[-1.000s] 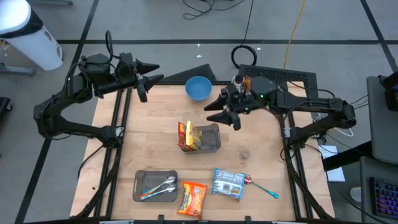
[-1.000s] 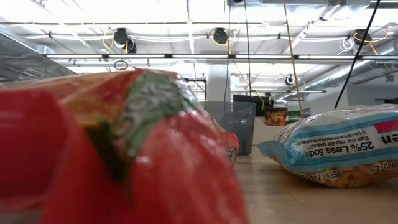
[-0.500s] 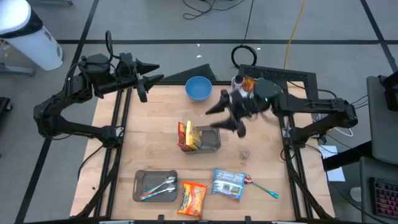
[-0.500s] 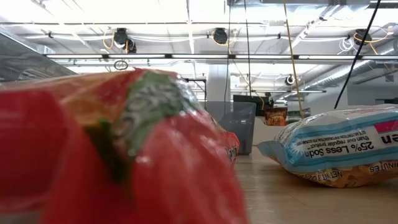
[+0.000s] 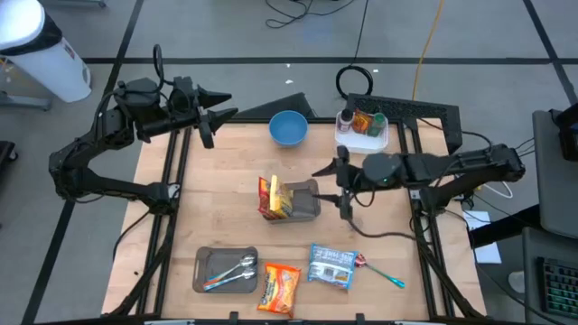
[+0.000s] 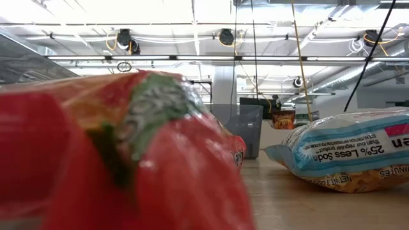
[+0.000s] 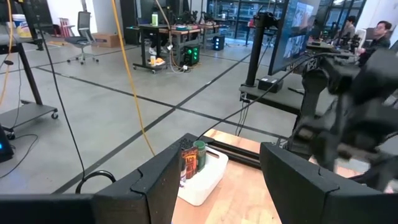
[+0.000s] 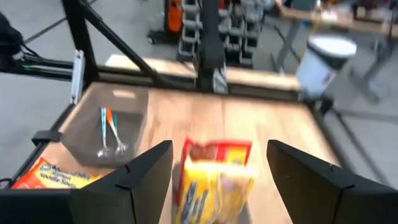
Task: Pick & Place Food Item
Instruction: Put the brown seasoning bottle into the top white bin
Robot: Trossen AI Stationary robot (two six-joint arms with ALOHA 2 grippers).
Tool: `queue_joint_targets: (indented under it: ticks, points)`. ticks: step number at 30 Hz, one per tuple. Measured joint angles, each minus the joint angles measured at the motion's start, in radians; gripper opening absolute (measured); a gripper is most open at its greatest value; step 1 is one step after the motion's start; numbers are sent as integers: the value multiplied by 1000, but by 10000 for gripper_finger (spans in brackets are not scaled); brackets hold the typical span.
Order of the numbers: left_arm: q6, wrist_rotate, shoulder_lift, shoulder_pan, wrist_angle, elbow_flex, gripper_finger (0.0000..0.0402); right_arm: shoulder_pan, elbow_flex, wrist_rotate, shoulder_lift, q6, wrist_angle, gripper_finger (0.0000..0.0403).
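Swung down from beside the blue bowl [image 5: 288,127] to just beside the grey bin [image 5: 305,210] holding the yellow-red snack packet [image 5: 274,198] mid-bench, right pincer [image 5: 335,187] wide and empty, probably lining up a grasp.

Grey concrete floor [image 5: 226,27], dark seams; exposed ceiling ducts [image 6: 217,35]; desks, office chair [image 7: 81,28] behind.

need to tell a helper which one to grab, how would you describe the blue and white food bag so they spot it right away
Start at the wooden table and go to its near edge, opposite the blue bowl. Three things sit in a row there: a grey tray with cutlery, an orange packet, then the blue and white bag. It is the only blue pack, lying flat beside a red-tipped spoon.
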Motion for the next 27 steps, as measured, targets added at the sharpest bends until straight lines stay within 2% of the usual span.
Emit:
queue_joint_targets:
  ticks: [7,11,14,19,24,27]
  points:
    - [0,0,0,0,0,0,223,-8,-327,2,-70,182,335,254]
    - [0,0,0,0,0,0,223,-32,-458,17,-110,255,473,254]
    - [0,0,0,1,0,0,223,-52,-496,54,-129,302,467,254]
    - [1,0,0,0,0,0,223,-83,-498,56,-160,311,395,254]
    - [203,-33,12,1,81,0,223,-86,-498,55,-219,368,299,254]
    - [236,-35,17,0,88,0,223,-87,-498,70,-255,419,241,254]
